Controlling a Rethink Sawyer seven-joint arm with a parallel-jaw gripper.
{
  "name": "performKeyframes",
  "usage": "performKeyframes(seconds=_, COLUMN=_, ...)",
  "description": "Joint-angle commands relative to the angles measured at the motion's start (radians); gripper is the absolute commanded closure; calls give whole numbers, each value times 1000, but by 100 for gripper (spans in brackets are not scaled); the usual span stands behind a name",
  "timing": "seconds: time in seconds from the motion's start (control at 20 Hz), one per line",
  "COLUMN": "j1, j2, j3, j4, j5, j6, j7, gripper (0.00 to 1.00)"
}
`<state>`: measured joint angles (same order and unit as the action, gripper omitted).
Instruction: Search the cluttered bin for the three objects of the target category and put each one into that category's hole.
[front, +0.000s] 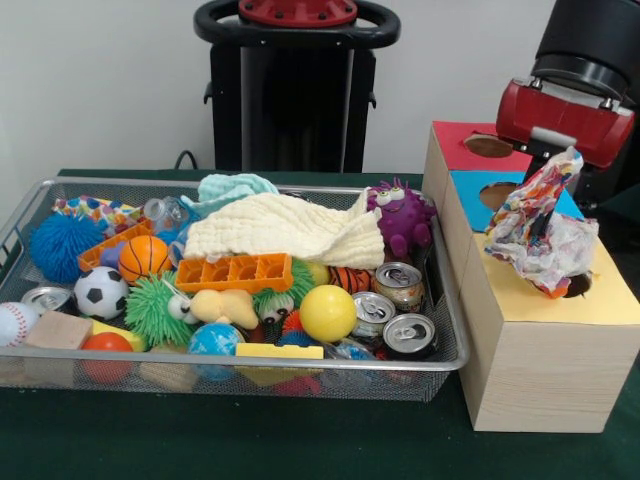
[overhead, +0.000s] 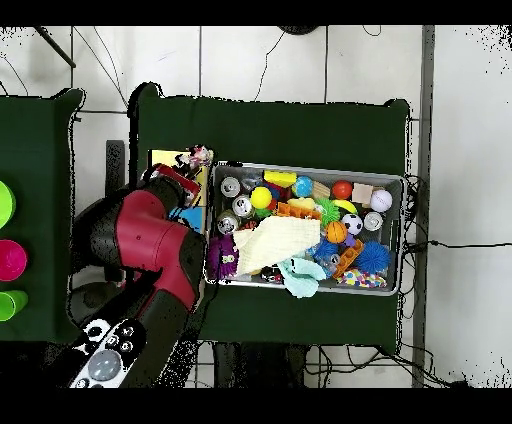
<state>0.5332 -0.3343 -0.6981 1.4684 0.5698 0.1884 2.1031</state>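
Hanging from the jaws, clamped wrapper (front: 541, 228), just above yellow box top (front: 610, 300), beside bin (front: 440, 362)

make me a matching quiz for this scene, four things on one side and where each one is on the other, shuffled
Things:
1. crumpled multicoloured wrapper
2. purple plush monster
3. cream folded cloth
4. white baseball

Places, as the front view shows them:
A. left end of the silver wire mesh bin, against the front rim
B. lying across the middle of the bin's pile
C. over the yellow-topped wooden box, under the gripper
D. back right corner of the bin

Pairs: 1-C, 2-D, 3-B, 4-A
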Motion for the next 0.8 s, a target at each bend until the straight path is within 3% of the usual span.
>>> performKeyframes(seconds=0.05, j1=-10, j2=47, j3=158, j4=88, j5=67, j6=-53, j7=298, gripper=100)
performKeyframes(seconds=0.5, j1=-44, j2=-3, j3=258, j4=118, j5=102, j6=-88, j7=275, gripper=100)
performKeyframes(seconds=0.8, j1=-81, j2=-20, j3=319, j4=143, j5=86, j6=-100, j7=237, gripper=100)
